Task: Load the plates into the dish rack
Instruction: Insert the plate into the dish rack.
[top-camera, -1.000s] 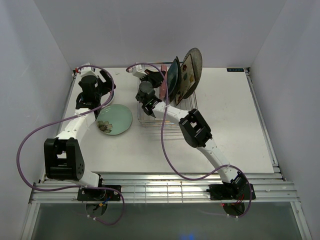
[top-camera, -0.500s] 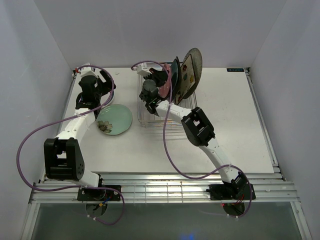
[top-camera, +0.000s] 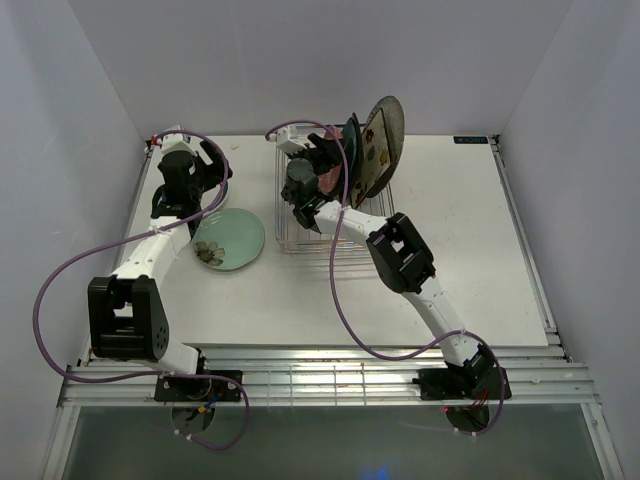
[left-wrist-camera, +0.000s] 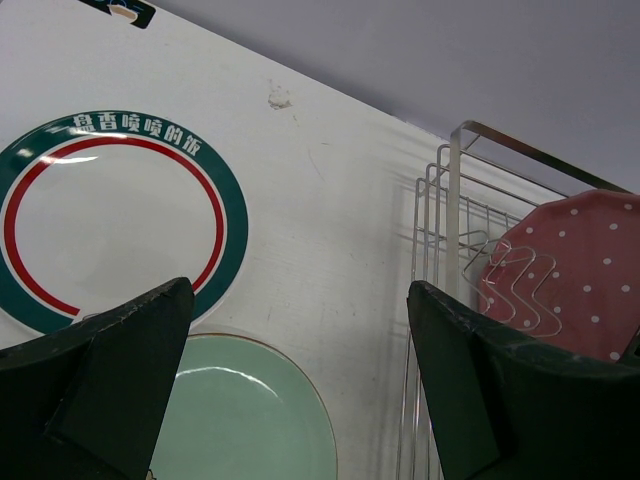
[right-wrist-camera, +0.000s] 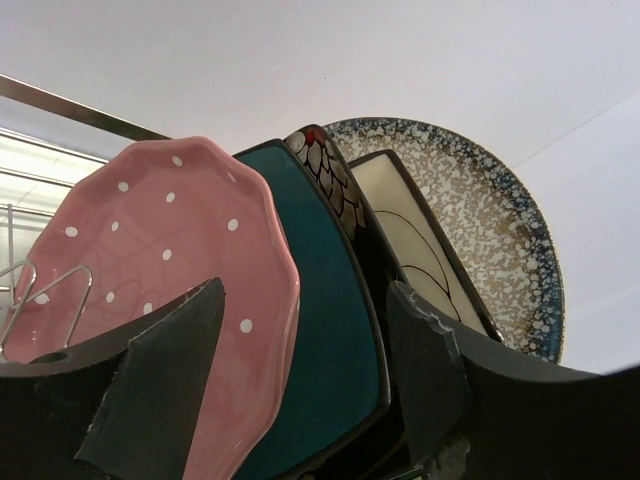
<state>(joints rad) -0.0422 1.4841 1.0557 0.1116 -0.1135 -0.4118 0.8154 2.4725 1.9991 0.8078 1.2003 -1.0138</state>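
Observation:
The dish rack stands at the back middle of the table. Upright in it lean the speckled grey plate, the cream floral, the black floral, the teal and the pink dotted plate. My right gripper is open, its fingers astride the rims of the pink and teal plates. The mint plate lies flat left of the rack. My left gripper hangs open above the table between the mint plate and the white teal-rimmed plate.
The rack's wire end rises just right of the left gripper. White walls close in the table at the back and both sides. The right arm's purple cable loops across the middle of the table.
My right gripper has opened and let go of the pink dotted plate, which now stands in the rack. The left arm has stayed still.

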